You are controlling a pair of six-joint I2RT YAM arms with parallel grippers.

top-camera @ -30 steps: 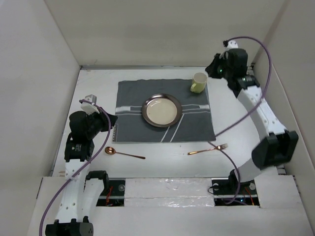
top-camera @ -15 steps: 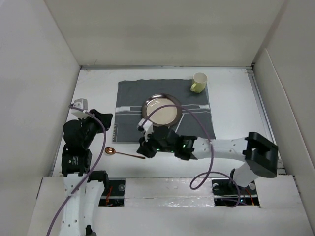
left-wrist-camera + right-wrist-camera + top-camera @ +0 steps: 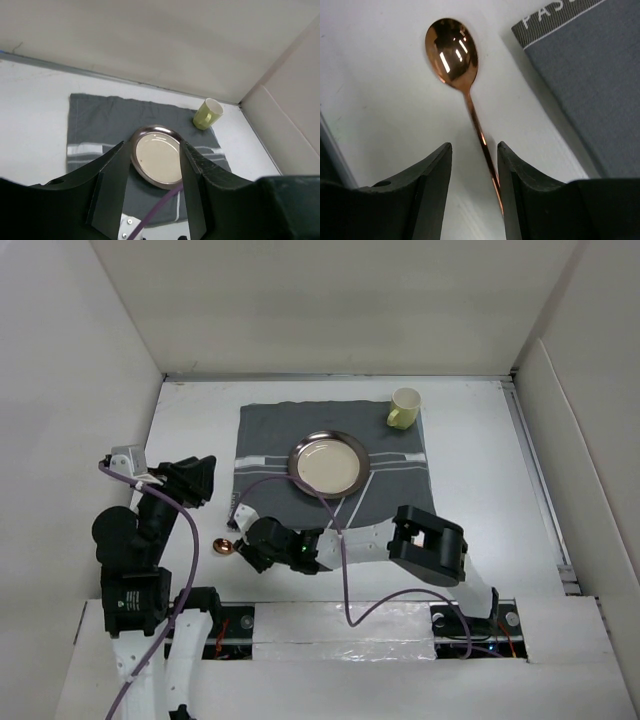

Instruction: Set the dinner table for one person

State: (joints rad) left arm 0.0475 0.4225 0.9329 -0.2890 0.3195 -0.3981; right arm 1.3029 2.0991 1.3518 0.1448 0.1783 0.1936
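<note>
desk [image 3: 470, 460]: white matte surface, walled on the far, left and right sides; it carried everything listed below.
mat [image 3: 270, 440]: dark grey cloth with white stripes, flat in the middle of the desk, closer to the far edge; also seen from the left wrist [image 3: 95, 120] and as one corner in the right wrist view [image 3: 590, 85].
plate [image 3: 328, 462]: round, metal rim, cream centre, sat at the middle of the mat; framed between the left fingers in the left wrist view [image 3: 157, 160].
cup [image 3: 404, 407]: yellow-green, upright, on the mat's far right corner, apart from the plate; visible from the left wrist too [image 3: 207, 113].
spoon [image 3: 222, 547]: copper, lay flat on bare desk near the near edge, left of centre, just off the mat's near left corner; bowl faced up and pointed toward the left edge [image 3: 451, 50].
right end effector [image 3: 243, 548]: arm lay stretched along the near edge toward the left side; fingers were released, low over the desk, straddling the spoon handle [image 3: 474, 147]; handle ran closer to one finger, contact could not be told.
left end effector [image 3: 205, 480]: raised above the left edge of the desk, released, nothing between the fingers [image 3: 151, 150], pointed across at the mat.
cable [image 3: 340, 540]: purple, looped over the right arm near the near edge.
</note>
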